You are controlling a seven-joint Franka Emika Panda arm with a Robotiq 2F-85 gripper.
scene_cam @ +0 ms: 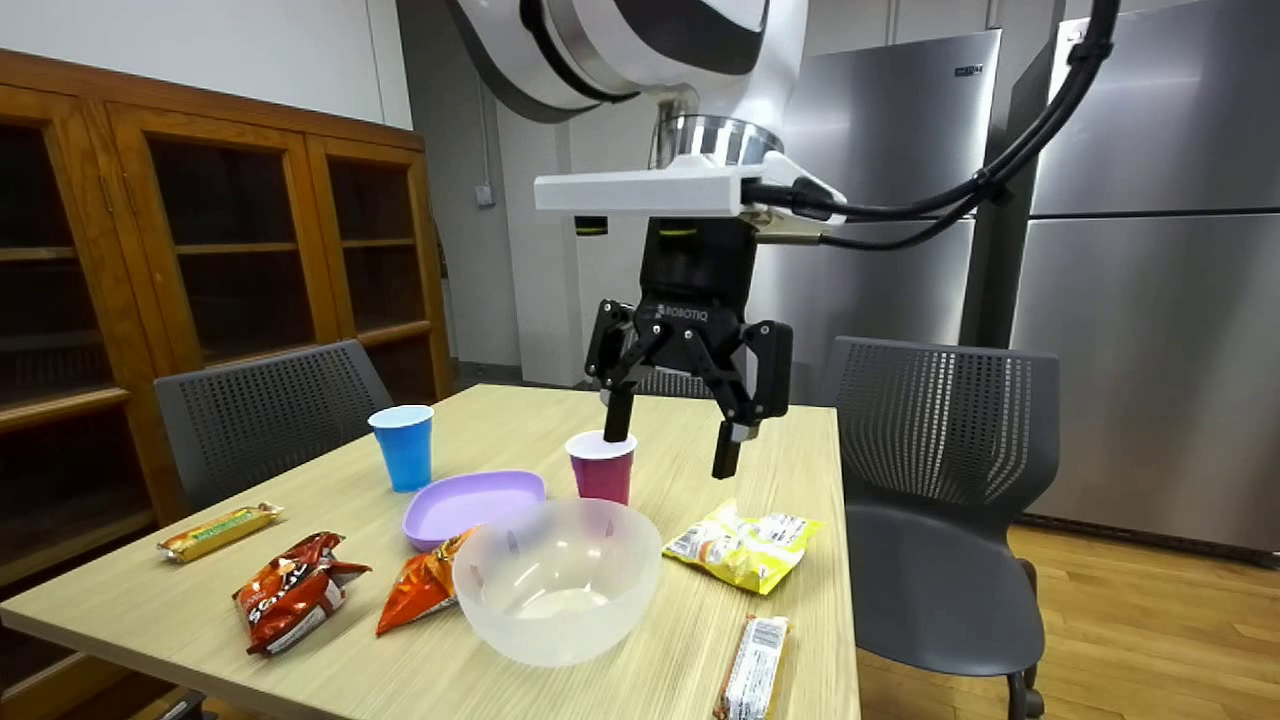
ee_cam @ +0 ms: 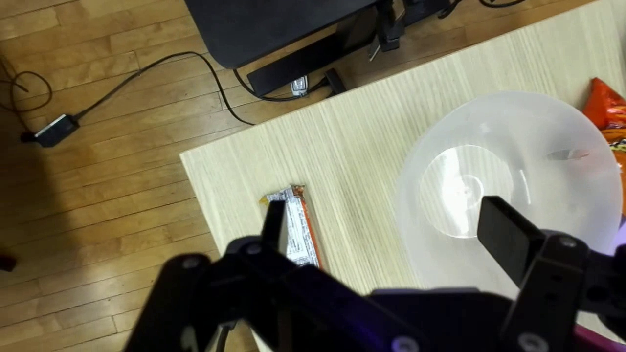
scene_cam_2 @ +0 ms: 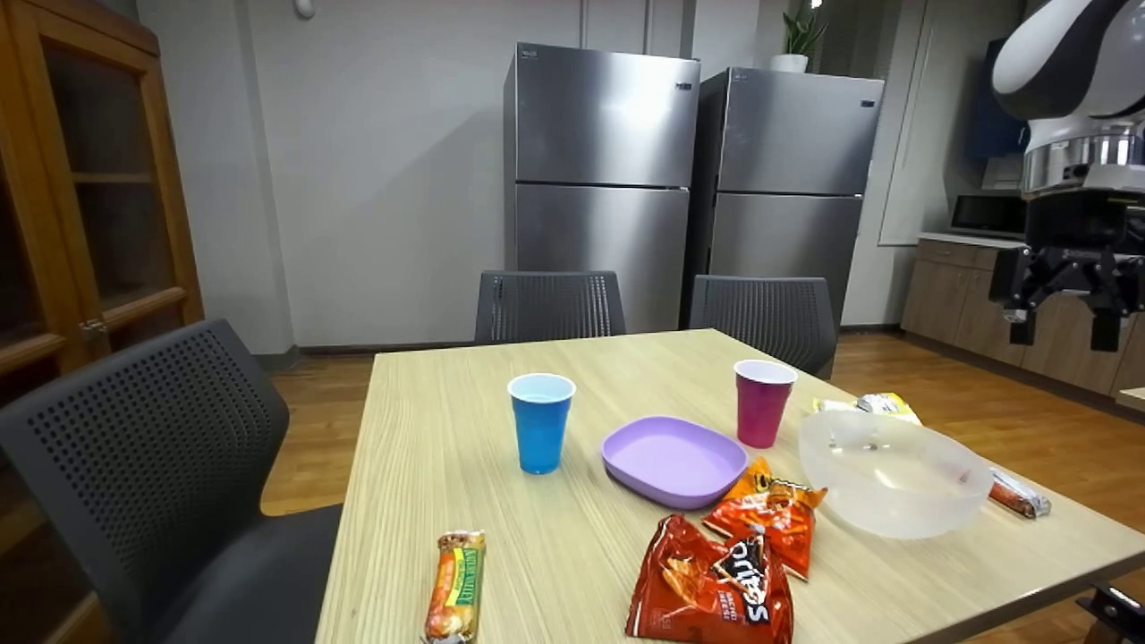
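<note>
1. Currently, the gripper (scene_cam: pixel 671 440) hangs higher than the translucent bowl (scene_cam: pixel 560 615) and apart from it; its jaws stand wide apart, with nothing held.
2. The bowl stands upright on the table (scene_cam: pixel 510 430); in the wrist view, one finger (ee_cam: pixel 508 235) partly covers it.
3. The wrapped bar (scene_cam: pixel 755 665) lies near the bowl, at its right front in an exterior view; in the wrist view, the opposite finger (ee_cam: pixel 274 222) partly covers the bar.
4. In an exterior view, the yellow bag (scene_cam: pixel 745 548) lies at the right rear of the bowl; the magenta cup (scene_cam: pixel 603 475) stands upright behind the bowl.
5. In both exterior views, the orange bag (scene_cam: pixel 420 590) lies just left of the bowl; contact cannot be determined. The red bag (scene_cam: pixel 300 590) lies farther left.
6. The purple plate (scene_cam: pixel 470 505) also rests left of the bowl; the blue cup (scene_cam: pixel 405 450) and the yellow bar (scene_cam: pixel 222 532) are well apart from the bowl.
7. Two refrigerators (scene_cam: pixel 1150 350) stand well beyond the bowl.
</note>
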